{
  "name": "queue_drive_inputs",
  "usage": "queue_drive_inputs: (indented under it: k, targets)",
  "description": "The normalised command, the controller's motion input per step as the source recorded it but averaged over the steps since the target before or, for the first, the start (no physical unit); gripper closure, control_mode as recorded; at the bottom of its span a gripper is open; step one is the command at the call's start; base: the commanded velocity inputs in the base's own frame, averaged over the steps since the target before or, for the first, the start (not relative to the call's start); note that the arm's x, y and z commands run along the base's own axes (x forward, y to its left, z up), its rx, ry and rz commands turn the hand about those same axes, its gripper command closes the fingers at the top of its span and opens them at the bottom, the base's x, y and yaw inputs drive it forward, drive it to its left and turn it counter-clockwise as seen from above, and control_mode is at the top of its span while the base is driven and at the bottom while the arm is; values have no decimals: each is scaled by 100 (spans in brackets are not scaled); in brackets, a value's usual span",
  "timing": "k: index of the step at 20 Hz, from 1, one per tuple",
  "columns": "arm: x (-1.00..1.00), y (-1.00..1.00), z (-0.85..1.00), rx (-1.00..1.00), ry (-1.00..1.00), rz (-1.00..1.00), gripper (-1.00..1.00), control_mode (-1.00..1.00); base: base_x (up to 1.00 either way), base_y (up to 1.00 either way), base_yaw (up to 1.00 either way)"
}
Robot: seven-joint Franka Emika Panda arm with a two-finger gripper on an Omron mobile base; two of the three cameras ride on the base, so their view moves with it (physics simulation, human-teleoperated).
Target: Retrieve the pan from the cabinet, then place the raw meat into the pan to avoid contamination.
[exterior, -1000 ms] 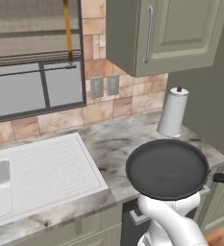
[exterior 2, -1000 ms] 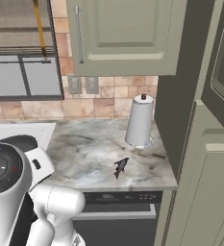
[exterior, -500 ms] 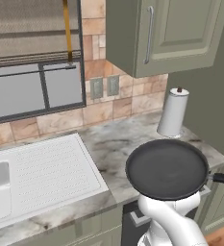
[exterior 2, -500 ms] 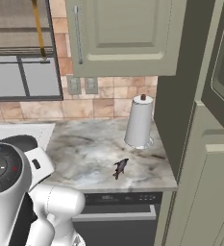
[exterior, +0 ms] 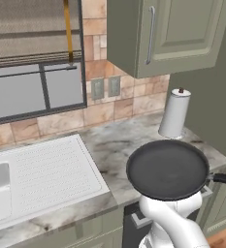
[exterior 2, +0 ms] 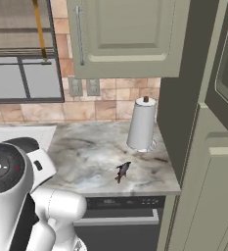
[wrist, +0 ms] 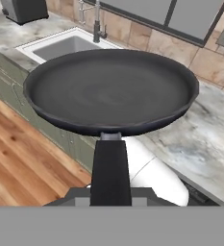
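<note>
Pincer [wrist: 110,202] clamped on thin black handle of round dark grey frying pan [wrist: 111,89], held level above marbled stone surface [exterior 2: 91,157]. Tiny dark fish [exterior 2: 122,171] lies on surface near white paper-towel roll [exterior 2: 142,124].

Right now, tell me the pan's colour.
The pan is dark grey-black all over, clearest in the hand view.
</note>
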Motion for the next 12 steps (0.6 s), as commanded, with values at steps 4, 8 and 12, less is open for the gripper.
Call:
queue_drive_inputs:
  k: [4,8,12]
  targets:
    - [31,-3,-5,0,1,0,100,-100,0,0,0]
    - [44,-10,-5,0,4,0,100,-100,0,0,0]
    - [43,-20,-9,0,4,0,100,-100,0,0,0]
